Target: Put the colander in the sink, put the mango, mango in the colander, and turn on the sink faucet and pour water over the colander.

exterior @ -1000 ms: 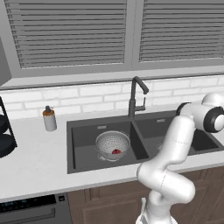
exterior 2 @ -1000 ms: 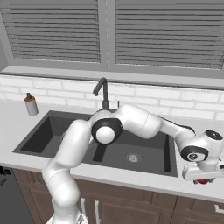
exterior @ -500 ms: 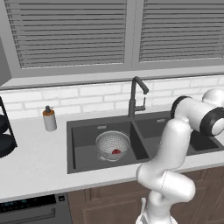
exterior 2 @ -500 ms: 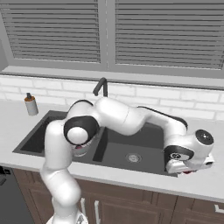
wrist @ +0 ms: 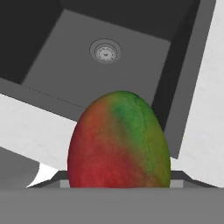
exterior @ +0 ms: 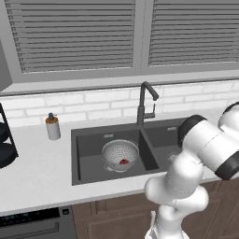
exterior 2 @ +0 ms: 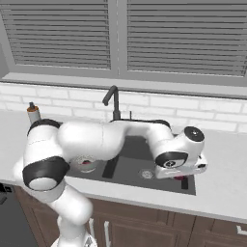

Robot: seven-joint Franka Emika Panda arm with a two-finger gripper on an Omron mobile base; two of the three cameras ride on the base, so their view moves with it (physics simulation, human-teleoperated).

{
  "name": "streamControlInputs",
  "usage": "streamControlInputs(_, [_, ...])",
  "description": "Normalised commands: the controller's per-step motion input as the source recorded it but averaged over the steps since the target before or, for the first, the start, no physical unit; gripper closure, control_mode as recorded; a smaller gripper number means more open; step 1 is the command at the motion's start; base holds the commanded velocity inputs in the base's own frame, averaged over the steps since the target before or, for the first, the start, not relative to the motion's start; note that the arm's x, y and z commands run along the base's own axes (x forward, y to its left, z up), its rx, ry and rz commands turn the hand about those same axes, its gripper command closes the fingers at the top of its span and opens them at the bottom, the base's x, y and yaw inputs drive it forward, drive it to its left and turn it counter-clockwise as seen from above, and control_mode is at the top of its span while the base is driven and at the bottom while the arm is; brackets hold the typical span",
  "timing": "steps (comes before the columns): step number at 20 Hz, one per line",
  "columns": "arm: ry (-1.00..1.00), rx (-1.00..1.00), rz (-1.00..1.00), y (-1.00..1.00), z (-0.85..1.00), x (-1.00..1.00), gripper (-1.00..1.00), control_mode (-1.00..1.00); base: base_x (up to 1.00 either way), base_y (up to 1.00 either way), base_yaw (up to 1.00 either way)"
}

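The mango now rides over the sink.

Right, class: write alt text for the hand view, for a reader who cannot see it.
A red and green mango fills the lower middle, close to the camera. Behind it lies a dark sink basin with a round silver drain, with white counter alongside.

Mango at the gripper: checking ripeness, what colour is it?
Red with a green-yellow patch on the mango, clearest in the hand view.

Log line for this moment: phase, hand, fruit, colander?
phase: carrying second mango | hand: shut on mango above sink | colander: in left basin, one mango inside
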Motion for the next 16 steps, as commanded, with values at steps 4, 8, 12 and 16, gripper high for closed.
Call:
streamControlInputs(4, [0.12,0.01,0.01,1.00,0.39,0.00,1.00,-1.00,0.00,0.00,0.00])
streamControlInputs(8, [0.06,0.00,0.00,1.00,0.19,0.00,1.00,-1.00,0.00,0.00,0.00])
streamControlInputs(12, [0.00,0.00,0.00,1.00,0.02,0.00,1.00,-1.00,0.00,0.00,0.00])
streamControlInputs(16, [0.00,0.00,0.00,1.00,0.00,0.00,1.00,-1.00,0.00,0.00,0.00])
